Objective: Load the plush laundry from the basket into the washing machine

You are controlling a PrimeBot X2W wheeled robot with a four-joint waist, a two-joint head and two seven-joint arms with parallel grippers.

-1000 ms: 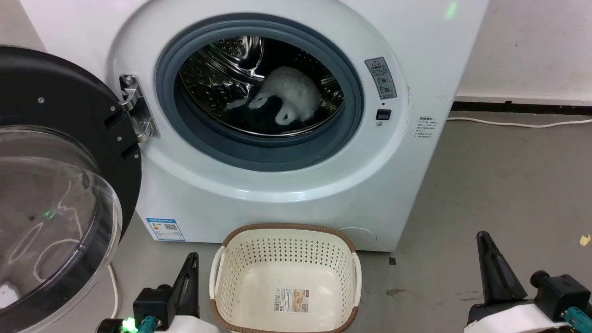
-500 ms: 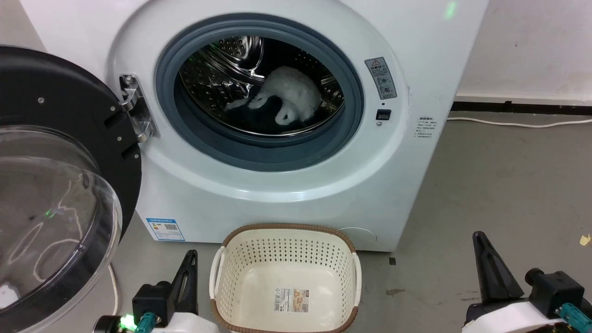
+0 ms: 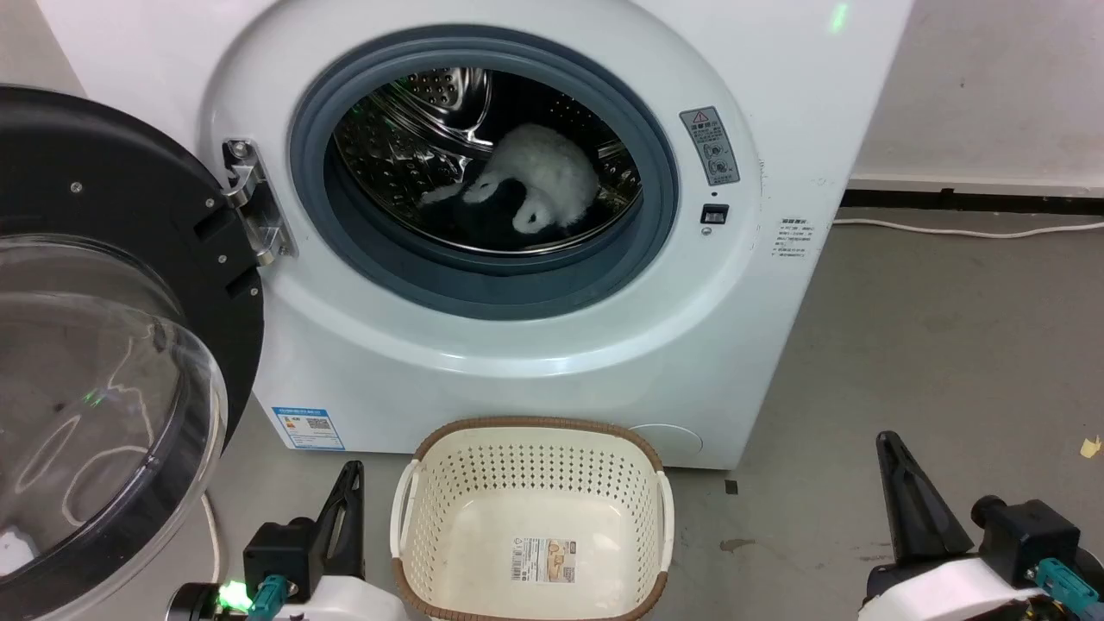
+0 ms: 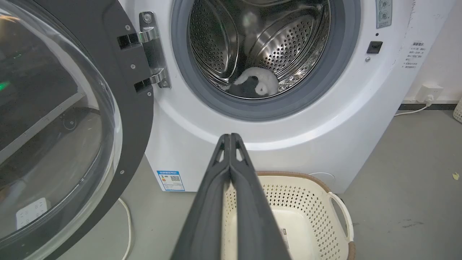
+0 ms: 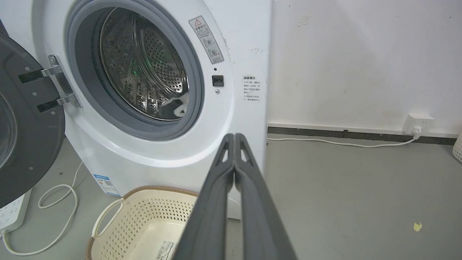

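The plush laundry (image 3: 543,185) lies inside the steel drum of the washing machine (image 3: 483,362), white fur up with dark parts below; it also shows low in the drum (image 4: 252,85). The cream basket (image 3: 530,517) stands on the floor before the washer with just a label sticker (image 3: 543,561) on its bottom. My left gripper (image 3: 349,473) is shut, low at the basket's left side, its fingers pressed together (image 4: 230,139). My right gripper (image 3: 884,442) is shut too, over bare floor right of the basket, tips touching (image 5: 234,138). Neither holds anything.
The washer's black-framed clear door (image 3: 95,379) hangs wide open at the left, close to my left arm. A white cable (image 3: 966,228) runs along the wall's foot at the right to a socket (image 5: 417,124). A power strip (image 5: 11,216) and cord lie left of the washer.
The left gripper has risen slightly, the right one barely moving. The toy, basket and door stay put.
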